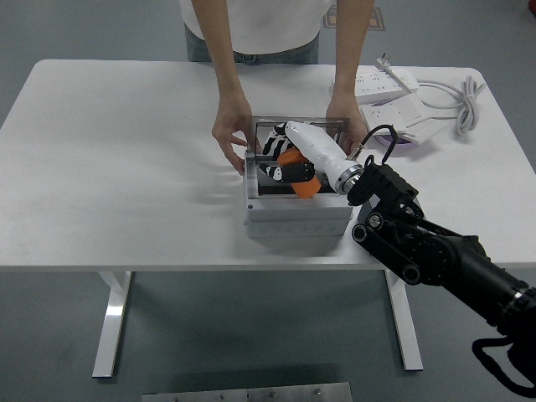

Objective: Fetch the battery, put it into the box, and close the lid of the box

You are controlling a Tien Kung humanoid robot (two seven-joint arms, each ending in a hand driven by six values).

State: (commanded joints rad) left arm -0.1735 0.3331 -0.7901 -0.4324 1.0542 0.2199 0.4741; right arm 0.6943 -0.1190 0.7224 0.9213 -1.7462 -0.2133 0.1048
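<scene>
Head view shows the white worktop (126,167) filling most of the picture, with a person (260,25) standing at its far side. From the lower right the robot's black right arm (435,260) reaches in over the near edge. Near the middle sits the grey box (293,219), its lid (297,124) open at the far side. The person's two hands steady it: one hand (228,134) touches the box's left wall, the other hand (346,121) rests at its far right corner. At the far right of the worktop lie white power strips (389,88) with a coiled cable (465,105). The right hand (285,159), white-cased with black fingers, is inside the open box, its fingers curled around the orange battery (300,172), which is within the box's opening.
</scene>
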